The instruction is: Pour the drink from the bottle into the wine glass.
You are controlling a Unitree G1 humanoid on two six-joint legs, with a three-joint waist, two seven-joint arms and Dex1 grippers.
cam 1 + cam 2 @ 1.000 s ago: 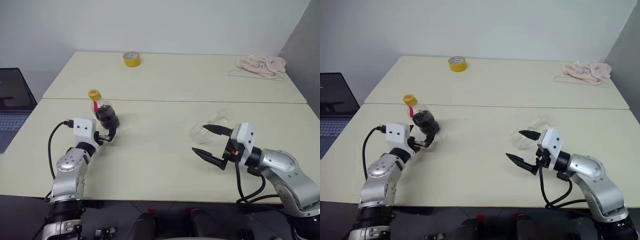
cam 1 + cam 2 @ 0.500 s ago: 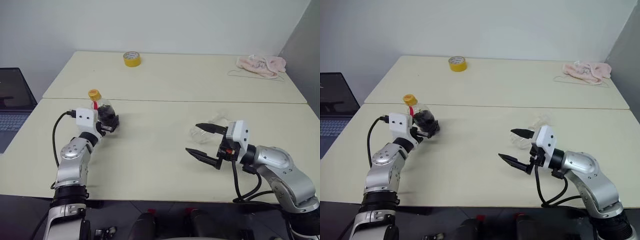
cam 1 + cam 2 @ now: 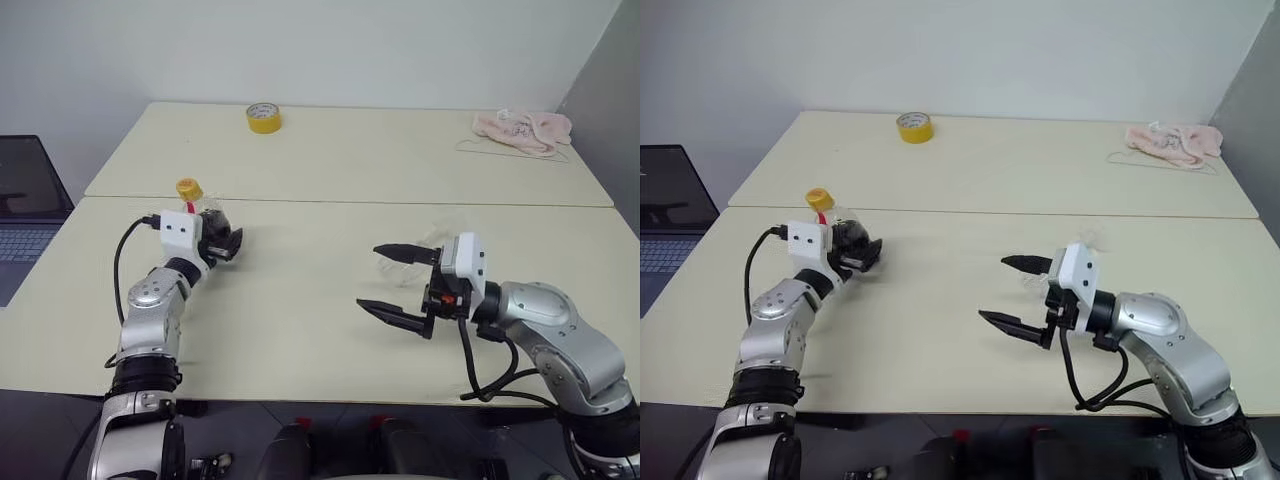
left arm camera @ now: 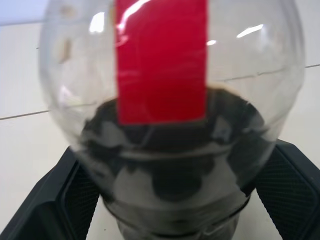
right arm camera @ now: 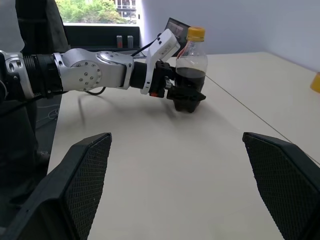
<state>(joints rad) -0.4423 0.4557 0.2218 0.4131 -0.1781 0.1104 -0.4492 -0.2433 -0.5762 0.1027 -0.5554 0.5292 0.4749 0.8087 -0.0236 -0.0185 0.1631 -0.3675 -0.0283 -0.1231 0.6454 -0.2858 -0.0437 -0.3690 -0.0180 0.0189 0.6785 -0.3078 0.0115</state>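
Cream table lies bare between bottle and right hand.

- You have the bottle standing upright on the near table, at its left, between the left gripper's fingers.
- The wine glass sits on the same table to the right, just behind the right gripper.
- On the far table, the tape roll lies left of centre and the cloth at the right end.
- The laptop sits left of the tables.
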